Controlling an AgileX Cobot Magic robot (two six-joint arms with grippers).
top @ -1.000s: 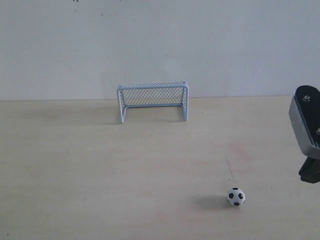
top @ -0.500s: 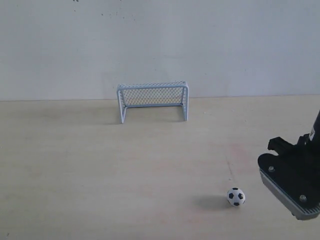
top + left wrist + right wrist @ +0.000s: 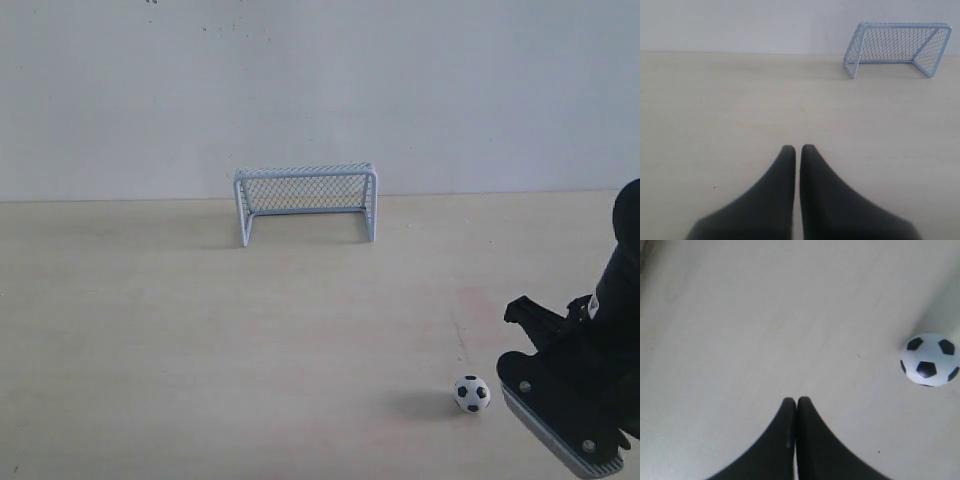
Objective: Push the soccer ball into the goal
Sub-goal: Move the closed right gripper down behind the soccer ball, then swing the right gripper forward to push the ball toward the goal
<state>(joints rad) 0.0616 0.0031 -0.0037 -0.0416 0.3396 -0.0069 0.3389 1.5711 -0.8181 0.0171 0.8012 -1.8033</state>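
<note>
The soccer ball [image 3: 472,393], tiny and white with black patches, rests on the pale wooden table near the front right. The goal [image 3: 305,199], with a pale blue frame and mesh net, stands at the back centre against the wall, its mouth facing forward; it also shows in the left wrist view as the goal [image 3: 897,47]. My right arm [image 3: 570,405] hangs low just right of the ball, a small gap between them. My right gripper [image 3: 796,400] is shut and empty, with the ball [image 3: 930,359] off to one side. My left gripper [image 3: 798,147] is shut on nothing, far from the goal.
A pale wall [image 3: 320,90] rises right behind the goal. Bare tabletop [image 3: 300,330] stretches between the ball and the goal mouth. The left arm does not show in the exterior view.
My right arm has come down from the right edge and moved left to just beside the ball. The ball and goal have not moved.
</note>
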